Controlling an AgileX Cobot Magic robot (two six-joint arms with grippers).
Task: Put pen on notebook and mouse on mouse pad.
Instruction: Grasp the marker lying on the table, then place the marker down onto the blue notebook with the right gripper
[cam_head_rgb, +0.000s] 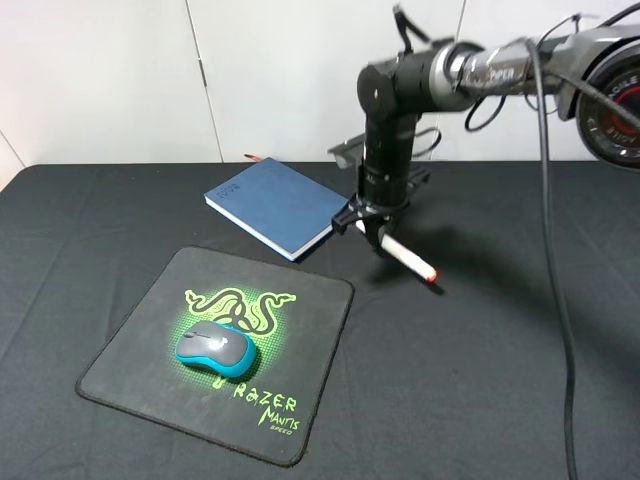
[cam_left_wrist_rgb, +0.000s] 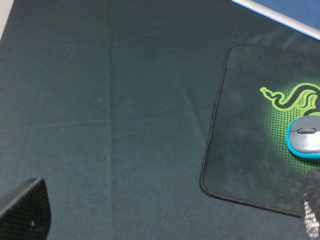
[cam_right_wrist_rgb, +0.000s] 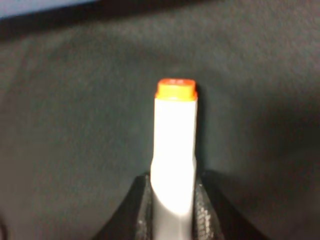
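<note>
The white pen (cam_head_rgb: 408, 258) with its orange-red tip hangs tilted above the black cloth, just right of the notebook's near corner. My right gripper (cam_head_rgb: 370, 228) is shut on its upper end; in the right wrist view the pen (cam_right_wrist_rgb: 173, 145) sticks out between the dark fingers (cam_right_wrist_rgb: 141, 210). The blue notebook (cam_head_rgb: 275, 205) lies closed at the back centre, and one edge of it shows in the left wrist view (cam_left_wrist_rgb: 295, 12). On the black mouse pad (cam_head_rgb: 130, 340) sits the grey and teal mouse (cam_head_rgb: 214, 347), over the green logo. My left gripper (cam_left_wrist_rgb: 167, 207) is open above bare cloth left of the pad (cam_left_wrist_rgb: 240, 140), with the mouse (cam_left_wrist_rgb: 306, 137) at that frame's edge.
A black cloth (cam_head_rgb: 500, 380) covers the whole table, with a white wall behind it. The right arm's black cable (cam_head_rgb: 550, 200) hangs down across the right side. A thin reddish ribbon (cam_head_rgb: 250, 158) pokes out behind the notebook.
</note>
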